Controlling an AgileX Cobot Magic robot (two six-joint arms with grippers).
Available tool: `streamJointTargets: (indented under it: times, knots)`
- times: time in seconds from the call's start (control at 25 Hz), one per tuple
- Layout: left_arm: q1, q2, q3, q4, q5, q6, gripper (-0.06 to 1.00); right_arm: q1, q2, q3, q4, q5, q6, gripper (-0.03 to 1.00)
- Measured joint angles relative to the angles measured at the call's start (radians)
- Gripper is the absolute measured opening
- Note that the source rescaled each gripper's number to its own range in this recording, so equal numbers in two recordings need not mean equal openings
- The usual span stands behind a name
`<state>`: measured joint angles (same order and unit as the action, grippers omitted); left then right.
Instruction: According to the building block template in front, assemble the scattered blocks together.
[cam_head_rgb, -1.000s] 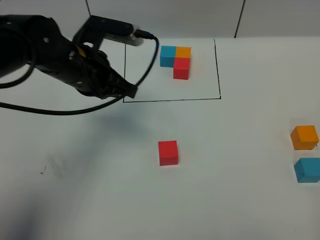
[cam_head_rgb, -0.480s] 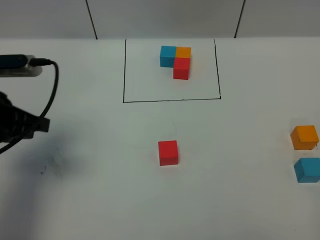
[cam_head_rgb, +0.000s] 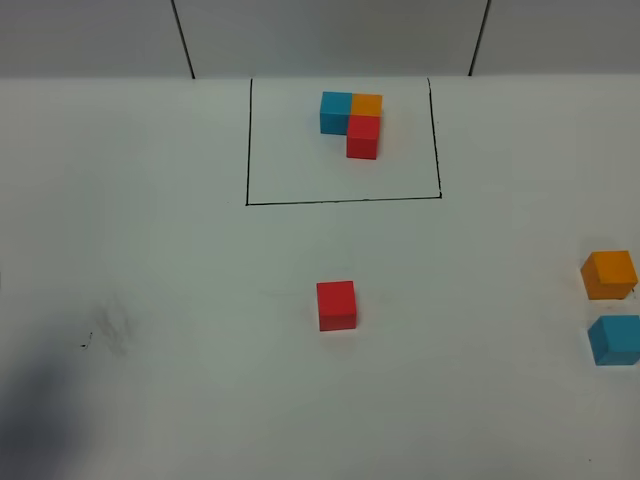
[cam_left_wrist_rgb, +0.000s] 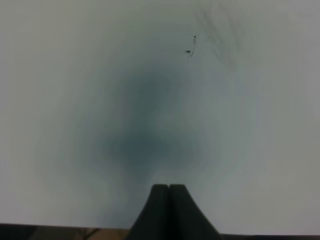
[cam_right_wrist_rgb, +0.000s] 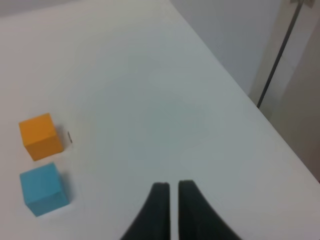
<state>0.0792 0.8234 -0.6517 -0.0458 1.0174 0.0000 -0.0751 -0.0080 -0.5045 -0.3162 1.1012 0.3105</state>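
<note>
Gone from the overhead view is the left arm, which filled its upper left a second ago. Its left hand (cam_left_wrist_rgb: 169, 187) is clenched and empty above the bare worktop (cam_head_rgb: 150, 250). At upper centre sits the template (cam_head_rgb: 352, 122) inside a black outline (cam_head_rgb: 345, 200). The red block (cam_head_rgb: 336, 305) lies mid-frame. At the right edge the orange block (cam_head_rgb: 609, 274) sits just above the blue block (cam_head_rgb: 613, 340). The right hand (cam_right_wrist_rgb: 170, 185) is slightly open, holding nothing.

The sky-blue cube (cam_head_rgb: 615, 340) runs off the right edge of the high view. Of the left gripper (cam_left_wrist_rgb: 168, 187) and right gripper (cam_right_wrist_rgb: 174, 184) only the tips show — the rest is cut by each wrist picture's edge. The left wrist view is blurred; small dark marks (cam_left_wrist_rgb: 191, 45) on the table (cam_left_wrist_rgb: 60, 100) are too faint to read
</note>
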Motion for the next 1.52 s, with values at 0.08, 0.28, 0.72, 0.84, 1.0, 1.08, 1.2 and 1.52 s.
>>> streamJointTargets:
  times: [0.08, 0.28, 0.72, 0.84, 1.0, 1.08, 1.2, 1.52]
  knots:
    - [0.0, -0.079, 0.03, 0.002, 0.016, -0.013, 0.0, 0.0, 0.0, 0.0, 0.0, 0.0, 0.0, 0.0]
    - [0.0, -0.262, 0.133, 0.029, 0.052, -0.094, 0.0, 0.0, 0.0, 0.0, 0.0, 0.0, 0.0, 0.0]
    - [0.0, -0.494, 0.14, 0.031, 0.058, -0.089, 0.0, 0.0, 0.0, 0.0, 0.0, 0.0, 0.0, 0.0]
    - [0.0, -0.533, 0.14, 0.01, 0.058, -0.061, 0.0, 0.0, 0.0, 0.0, 0.0, 0.0, 0.0, 0.0]
    - [0.0, -0.572, 0.14, 0.003, 0.058, -0.047, 0.0, 0.0, 0.0, 0.0, 0.0, 0.0, 0.0, 0.0]
    - [0.0, -0.59, 0.14, 0.002, 0.058, -0.045, 0.0, 0.0, 0.0, 0.0, 0.0, 0.0, 0.0, 0.0]
    - [0.0, -0.612, 0.142, 0.0, 0.058, -0.031, 0.0, 0.0, 0.0, 0.0, 0.0, 0.0, 0.0, 0.0]
    - [0.0, -0.7, 0.143, -0.007, 0.059, 0.0, 0.0, 0.0, 0.0, 0.0, 0.0, 0.0, 0.0, 0.0]
